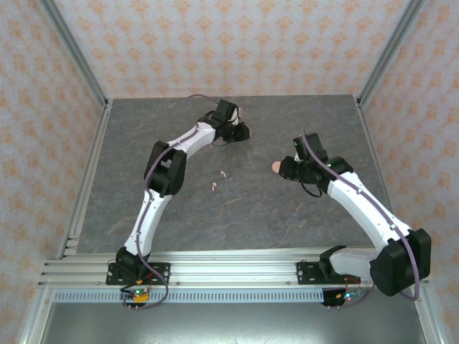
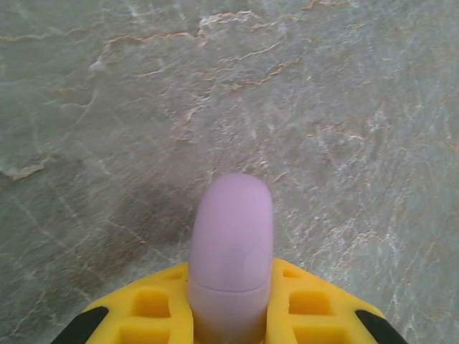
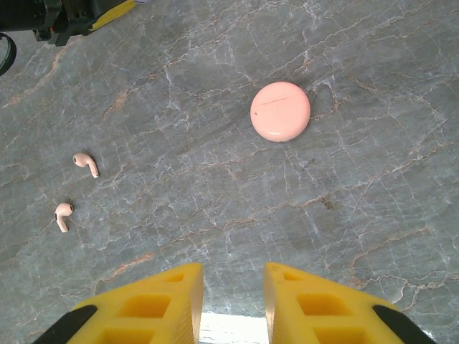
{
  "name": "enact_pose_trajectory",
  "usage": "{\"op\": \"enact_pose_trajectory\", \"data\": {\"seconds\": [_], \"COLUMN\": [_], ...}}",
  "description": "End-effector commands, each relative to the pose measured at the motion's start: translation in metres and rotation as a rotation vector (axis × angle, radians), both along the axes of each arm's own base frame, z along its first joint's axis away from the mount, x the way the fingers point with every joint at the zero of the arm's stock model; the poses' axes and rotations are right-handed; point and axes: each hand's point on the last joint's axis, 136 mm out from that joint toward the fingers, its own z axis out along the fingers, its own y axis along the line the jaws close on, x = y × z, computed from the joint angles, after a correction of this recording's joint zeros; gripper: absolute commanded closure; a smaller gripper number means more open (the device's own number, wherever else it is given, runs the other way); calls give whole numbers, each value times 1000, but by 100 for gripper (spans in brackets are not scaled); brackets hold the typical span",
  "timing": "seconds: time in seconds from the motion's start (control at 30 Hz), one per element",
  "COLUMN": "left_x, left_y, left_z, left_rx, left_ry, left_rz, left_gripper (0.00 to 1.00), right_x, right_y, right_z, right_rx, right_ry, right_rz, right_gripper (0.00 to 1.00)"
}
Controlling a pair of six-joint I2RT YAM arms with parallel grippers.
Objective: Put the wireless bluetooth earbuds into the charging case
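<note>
The left claw (image 2: 229,290) pinches a lilac case (image 2: 231,229) edge-on above the desk (image 2: 107,107), its long axis running straight out from the fingers, probably about to be set down. One pink earbud (image 3: 86,164) lies loose, stem slanting toward the right arm. The second pink earbud (image 3: 63,215) lies just beside it, stem pointing likewise. The closed pink case (image 3: 280,112) lies flat, well apart. The right claw (image 3: 233,276) hovers spread and empty.

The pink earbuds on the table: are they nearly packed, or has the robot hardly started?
Nothing pink looks done: both pink earbuds lie loose on the table, and the pink case looks closed. In hand: the left pincer is clamped on a lilac case, contents hidden; the right pincer hangs open, empty. Left: open the pink case, seat both buds.
</note>
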Motion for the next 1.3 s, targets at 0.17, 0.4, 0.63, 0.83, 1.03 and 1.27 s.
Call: {"op": "enact_pose_trajectory", "data": {"seconds": [0.17, 0.4, 0.63, 0.83, 1.03, 1.27], "left_x": [4, 1, -3, -11, -24, -65], "left_y": [18, 27, 43, 58, 74, 103], "left_z": [-12, -23, -24, -7, 34, 80], "left_rx": [56, 71, 142, 193, 243, 297], "left_ry": [46, 78, 73, 28, -60, -140], "left_rz": [69, 82, 101, 92, 88, 103], "left_gripper": [84, 69, 47, 42, 40, 39], "right_x": [1, 1, 0, 2, 12, 30], "right_y": [-4, -4, -10, -15, -10, -6], "right_z": [-4, -6, -9, -15, -24, -46], "right_rx": [-25, -31, -67, -122, -144, -164], "right_ry": [2, 6, 12, 26, 47, 110], "right_rz": [-2, -2, -9, 7, 44, 97], "right_gripper": [71, 71, 67, 59, 52, 42]}}
